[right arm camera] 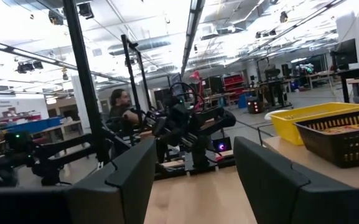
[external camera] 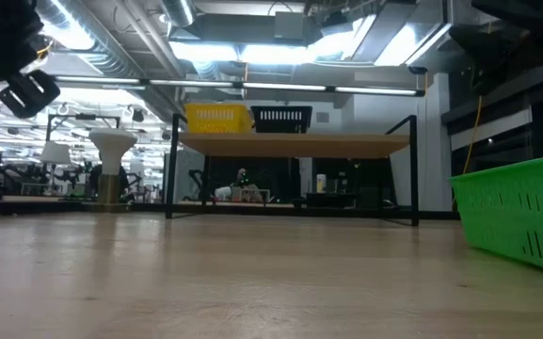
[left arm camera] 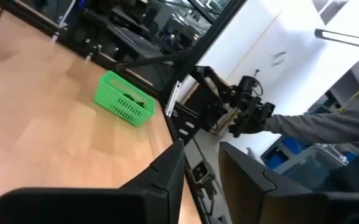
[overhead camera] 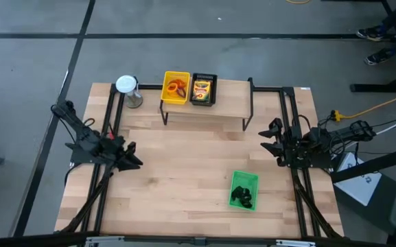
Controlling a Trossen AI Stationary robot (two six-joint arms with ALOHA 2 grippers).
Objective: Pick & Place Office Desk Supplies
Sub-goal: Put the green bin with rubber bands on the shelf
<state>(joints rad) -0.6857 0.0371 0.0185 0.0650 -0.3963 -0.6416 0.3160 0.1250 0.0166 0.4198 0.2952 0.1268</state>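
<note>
**A:** How many trays have you got on the pale wooden surface (overhead camera: 177,178)?

**B:** You have three. A yellow plastic tray (overhead camera: 176,88) and a black mesh tray (overhead camera: 204,89) sit side by side on the raised wooden shelf (overhead camera: 211,110), and a green slatted tray (overhead camera: 244,190) lies lower down, nearer the right arm.

**A:** And the supplies?

**B:** You can count one yellow printed crayon box (overhead camera: 201,88) in the black tray. The yellow tray holds orange rings (overhead camera: 178,87), though you cannot tell their number. Small black clips (overhead camera: 241,197) are heaped in the green tray, too bunched to count.

**A:** Your two pincers?

**B:** Your left pincer (left arm camera: 201,168) hangs above the surface's left side, empty, its fingers a little apart. Your right pincer (right arm camera: 195,171) hangs at the right side, partly open, gripping nothing.

**A:** Anything else?

**B:** One grey cylinder with a white round top (overhead camera: 129,89) stands just left of the shelf.
</note>
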